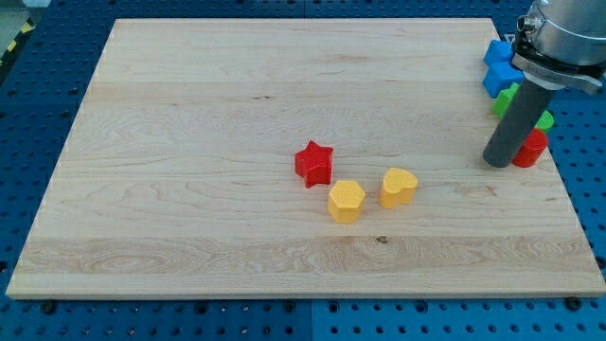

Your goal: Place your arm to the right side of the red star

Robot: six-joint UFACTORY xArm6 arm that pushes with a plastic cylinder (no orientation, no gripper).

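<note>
Yellow hexagon block (347,201) nearest, yellow heart block (399,187) just right of it, red star (314,163) mid-desk (189,142) touching the hexagon, my tip (496,163) – a bare rod end effector, holding nothing – well right of the star, red block (532,148) beside it, green block (508,98) and blue blocks (499,66) farther.

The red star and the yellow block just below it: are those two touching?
Cannot tell. In the camera view the red star and the yellow hexagonal block meet corner to corner, with no bare wood plainly between them, nor clear contact.

Two yellow blocks (347,201) (399,187) mid-board; blue (499,66), green (511,95), red (532,149) blocks clustered view's right edge.
</note>
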